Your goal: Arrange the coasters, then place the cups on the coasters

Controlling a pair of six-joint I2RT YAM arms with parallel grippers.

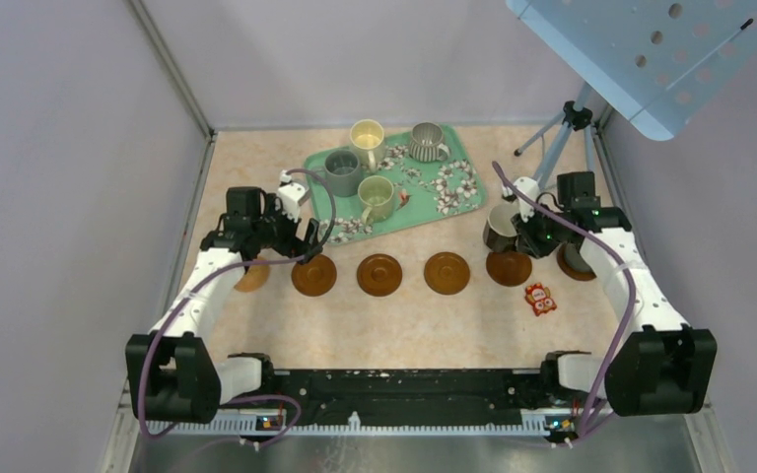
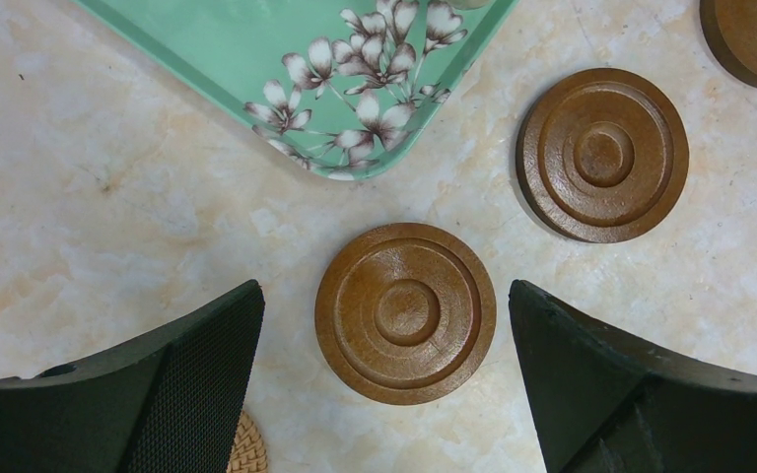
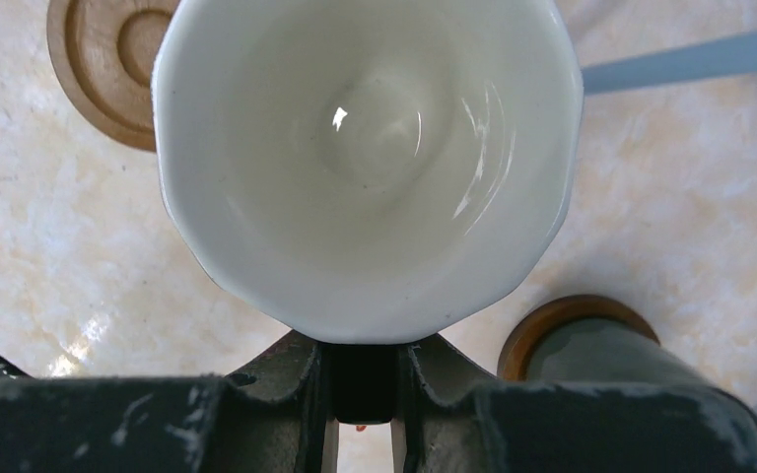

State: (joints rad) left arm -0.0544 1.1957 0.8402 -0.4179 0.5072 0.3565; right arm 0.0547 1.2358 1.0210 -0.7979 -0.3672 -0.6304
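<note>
The black mug with the white inside [image 3: 365, 148] is held in the right gripper [image 3: 363, 374], whose jaws pinch the dark handle just under the rim. It's glazed ceramic: stiff, slick and chippable. All its weight hangs off that one handle hold, so it could swing or tilt, and I'd set it down gently. The mug hovers just far of an empty coaster [image 1: 509, 267]. To its right, a dark grey-green mug [image 3: 601, 345] stands on its own disc. Over on the left, the left gripper [image 2: 384, 289] is spread wide above another brown coaster [image 2: 406, 312], with the floral tray [image 2: 207, 59] beyond.
</note>
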